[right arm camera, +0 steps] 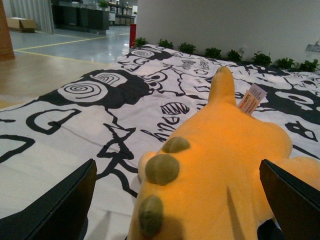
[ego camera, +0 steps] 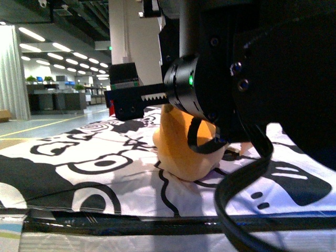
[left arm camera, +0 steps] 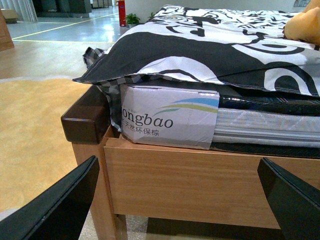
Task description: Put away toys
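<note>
**Plush toy lies between the right tool's open fingers**

The small, fuzzy yellow-orange plush toy [right arm camera: 220, 170] has olive-green bumps [right arm camera: 161, 169] down its back and a paper tag [right arm camera: 251, 98] by its tapering end. It lies on the black-and-white patterned cover [right arm camera: 100, 115] of the desk, a wooden-framed bed [left arm camera: 200, 185]. In the right wrist view its long axis runs straight away from the camera, so the narrower width of the body lies across the gap. The right tool [right arm camera: 177, 167] is spread wide and grips nothing, with one dark finger on each side of the toy. Whether either finger touches the fabric I cannot tell. The front view shows that arm low over the toy [ego camera: 184, 152]. The left tool [left arm camera: 177, 162] is also wide open and empty, down beside the bed frame. From there the toy is only a glimpse in a far corner [left arm camera: 305, 25], well apart. The right arm is clearly the nearer, and closing across the body looks like the move called for.
</note>
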